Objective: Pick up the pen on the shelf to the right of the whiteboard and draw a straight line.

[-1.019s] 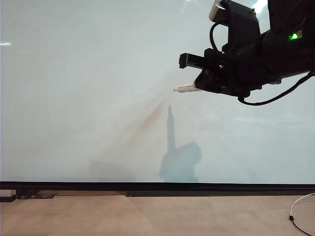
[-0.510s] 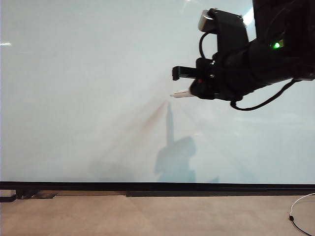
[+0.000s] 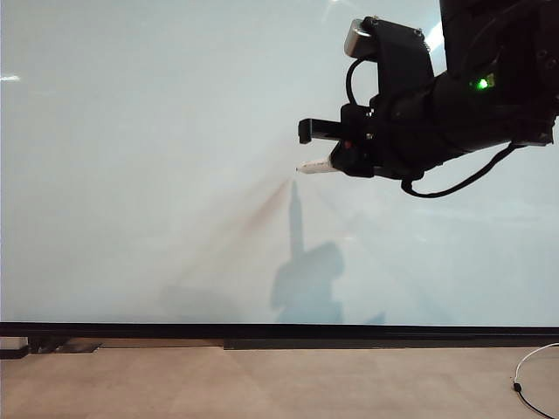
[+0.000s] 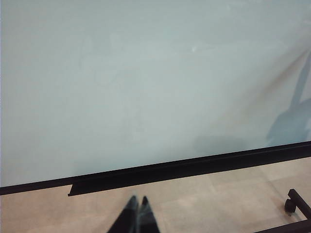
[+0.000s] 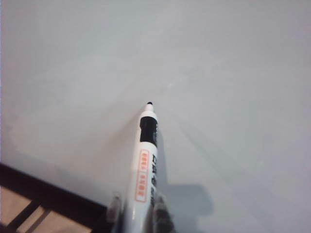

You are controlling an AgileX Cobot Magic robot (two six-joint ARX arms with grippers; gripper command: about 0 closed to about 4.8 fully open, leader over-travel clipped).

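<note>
1. pen [image 5: 145, 160] stuck out forward from between the right gripper's [image 5: 137, 211] fingers, its white barrel pinched at the rear end and its dark tip leading well ahead of the jaws.
2. in the exterior view the right gripper [image 3: 342, 157] hung before the upper right part of the whiteboard [image 3: 157, 157], with the pen [image 3: 314, 166] pointing toward the board's left edge.
3. the pen's tip sat very near the board surface; whether it touched could not be told.
4. a dark shadow of arm and pen fell on the board below the gripper, reaching toward the black strip [image 3: 279, 331] along the lower edge.
5. no stroke showed on the board.
6. the left gripper [image 4: 137, 214] was held well back from the board, fingers pressed together, holding nothing.
</note>
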